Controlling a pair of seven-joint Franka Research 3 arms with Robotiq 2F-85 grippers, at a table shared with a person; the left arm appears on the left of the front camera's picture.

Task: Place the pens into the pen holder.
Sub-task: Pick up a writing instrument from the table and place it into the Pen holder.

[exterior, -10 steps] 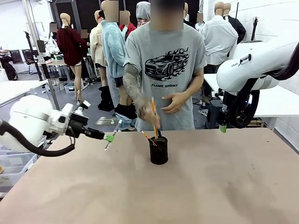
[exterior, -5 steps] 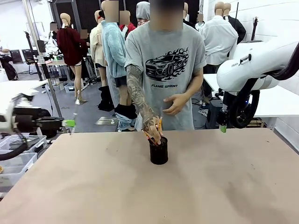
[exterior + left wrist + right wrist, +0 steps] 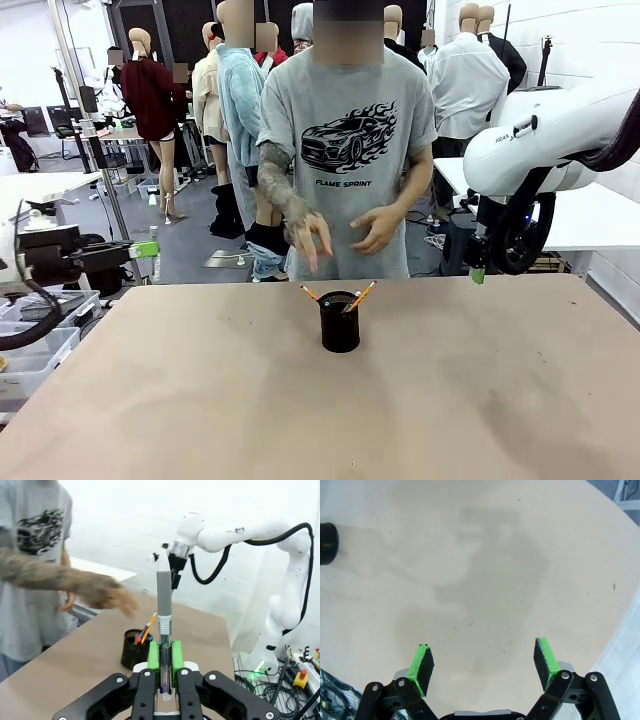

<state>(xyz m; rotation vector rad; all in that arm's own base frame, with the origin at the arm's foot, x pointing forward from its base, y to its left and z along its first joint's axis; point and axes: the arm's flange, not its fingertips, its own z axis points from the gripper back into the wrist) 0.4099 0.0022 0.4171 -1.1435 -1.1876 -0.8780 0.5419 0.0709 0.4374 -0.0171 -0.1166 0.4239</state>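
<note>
Black mesh pen holder (image 3: 340,322) standing upright near the middle of the table (image 3: 450,400), well ahead of the left claw (image 3: 165,656) and lower than it, off to the claw's left in the left wrist view. Several pens (image 3: 357,297) leaning inside the holder, orange-yellow ones fanning out over the rim to both sides, a dark one with a reddish end among them. Same holder seen from above at the far left edge of the right wrist view (image 3: 328,536), well apart from the right claw (image 3: 484,663).

One more pen, grey and clear (image 3: 164,615), clamped between the green pads (image 3: 154,655) of the left claw, standing upright, crosswise to the level fingers, its grey part above the pads. Left claw closed tight on this pen, held out past the table's left edge in the front view (image 3: 143,249), above table height.

Right claw spread wide, nothing between its pads, only bare table surface beyond them.

Person's hand (image 3: 308,240) hovering above the holder, fingers loose and blurred, not touching the pens; other hand (image 3: 378,228) held close to the body, just behind. In the left wrist view the blurred hand (image 3: 107,594) up and to the left of the gripped pen, above the holder (image 3: 133,651)
</note>
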